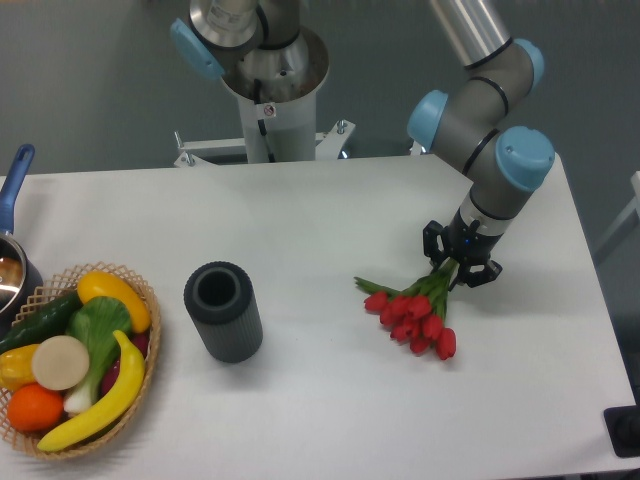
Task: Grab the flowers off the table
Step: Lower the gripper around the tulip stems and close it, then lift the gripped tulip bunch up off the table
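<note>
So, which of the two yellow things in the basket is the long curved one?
The banana, along the basket's front right edge. The other yellow piece is shorter and plumper, and it lies at the back of the basket.
</note>
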Robot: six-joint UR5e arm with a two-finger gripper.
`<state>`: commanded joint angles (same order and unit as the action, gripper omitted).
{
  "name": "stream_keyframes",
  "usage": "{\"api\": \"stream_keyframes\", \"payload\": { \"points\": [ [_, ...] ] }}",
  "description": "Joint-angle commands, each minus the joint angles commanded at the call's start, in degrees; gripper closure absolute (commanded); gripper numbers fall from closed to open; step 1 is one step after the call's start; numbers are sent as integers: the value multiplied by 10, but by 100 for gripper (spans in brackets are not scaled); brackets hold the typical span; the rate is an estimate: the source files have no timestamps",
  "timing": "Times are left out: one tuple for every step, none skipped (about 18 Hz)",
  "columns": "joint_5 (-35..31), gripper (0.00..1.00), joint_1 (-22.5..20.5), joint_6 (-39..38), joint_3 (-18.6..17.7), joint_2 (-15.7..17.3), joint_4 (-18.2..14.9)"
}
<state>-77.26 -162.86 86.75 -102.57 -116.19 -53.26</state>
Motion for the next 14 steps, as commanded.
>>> {"api": "stream_keyframes", "payload": {
  "points": [
    [0, 67, 0, 0, 0, 1, 0],
    [-1, 72, 0, -1, 0, 1, 0],
    [-1, 73, -1, -1, 0, 1, 0],
    [-1, 73, -1, 0, 0, 2, 0],
    [-1, 73, -1, 0, 1, 2, 0],
    [-1, 73, -1, 0, 1, 2, 0],
    [-1, 73, -1, 0, 1, 3, 0],
    [-1, 73, -2, 0, 3, 4, -1],
    [-1, 73, -2, -1, 4, 4, -1],
    [0, 73, -1, 0, 7, 6, -1],
    [0, 73, -2, 0, 7, 7, -1],
    [0, 73, -3, 0, 8, 9, -1],
    [1, 73, -2, 0, 8, 13, -1],
    [2, 73, -3, 0, 11, 18, -1]
  ]
}}
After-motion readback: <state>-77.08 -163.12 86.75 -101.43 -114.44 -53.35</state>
